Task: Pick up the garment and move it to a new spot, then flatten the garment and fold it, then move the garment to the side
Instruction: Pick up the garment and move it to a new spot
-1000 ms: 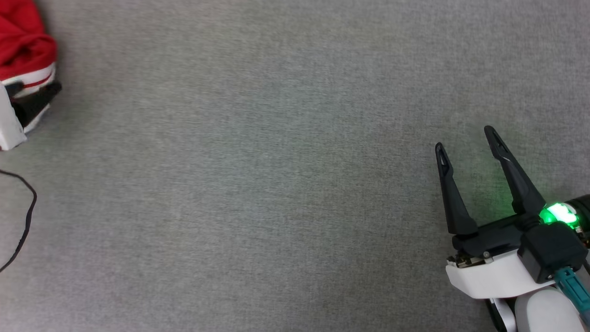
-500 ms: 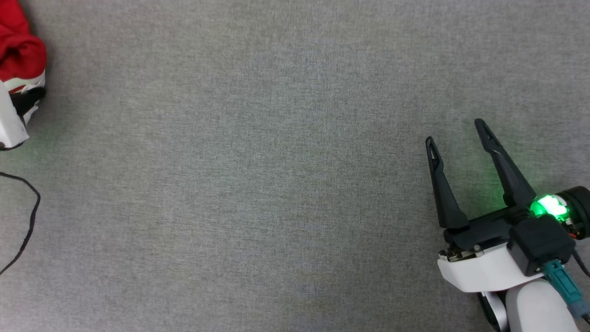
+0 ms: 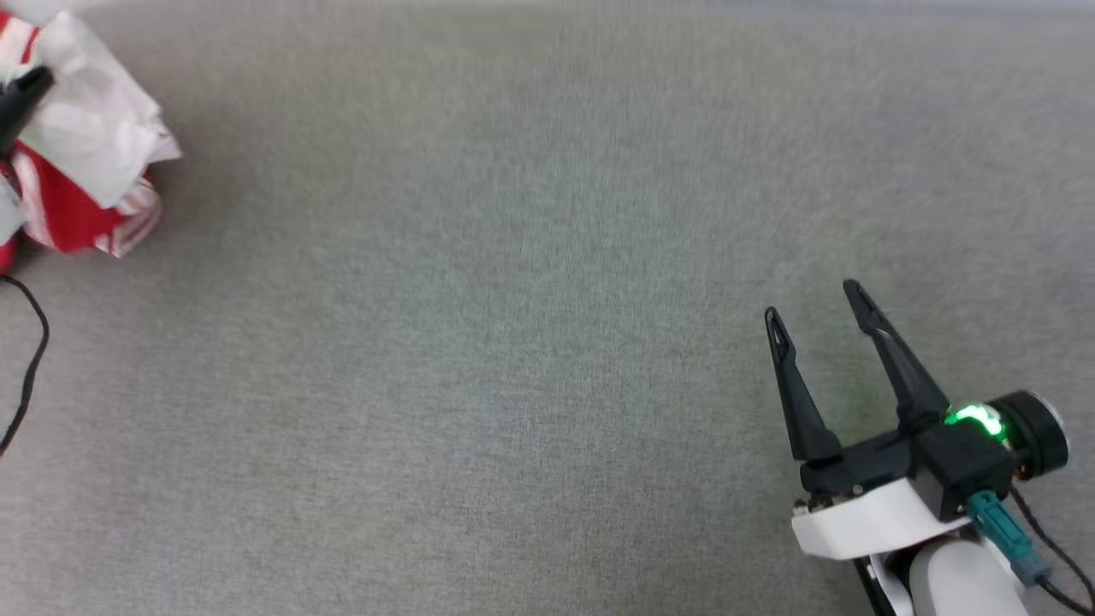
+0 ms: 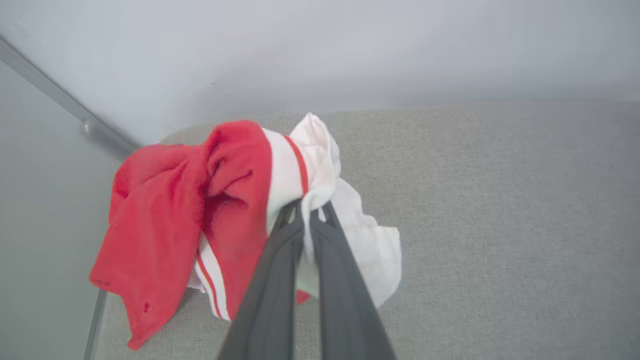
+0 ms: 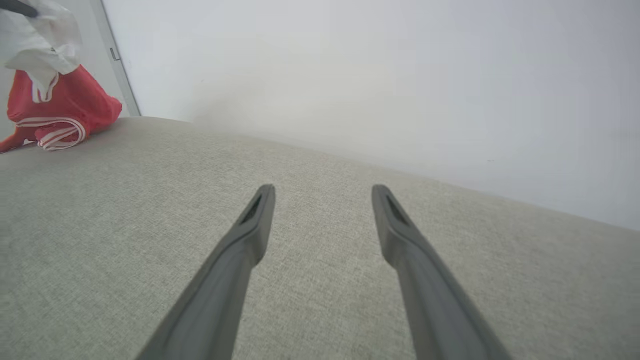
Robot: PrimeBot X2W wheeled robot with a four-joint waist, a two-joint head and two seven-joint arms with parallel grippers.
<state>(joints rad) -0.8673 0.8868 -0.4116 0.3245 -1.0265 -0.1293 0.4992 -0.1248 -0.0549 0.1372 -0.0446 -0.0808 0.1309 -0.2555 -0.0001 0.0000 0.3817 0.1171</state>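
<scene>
The garment is a bunched red T-shirt with white sleeves and red-and-white striped seams, at the far left edge of the grey fabric surface. My left gripper is shut on a fold of its white sleeve, and the red body hangs to the left of the fingers. From the right wrist view the garment is drawn upward while its lower folds touch the surface. My right gripper stands open at the lower right, nothing between its fingers, far from the garment.
A thin black cable loops along the left edge below the garment. A pale wall rises behind the surface, with a metal strip in the corner near the garment.
My left gripper has shut on the garment's white sleeve and pulled the bundle up, so white cloth now shows on top. The head view has shifted; the right gripper stays open.
</scene>
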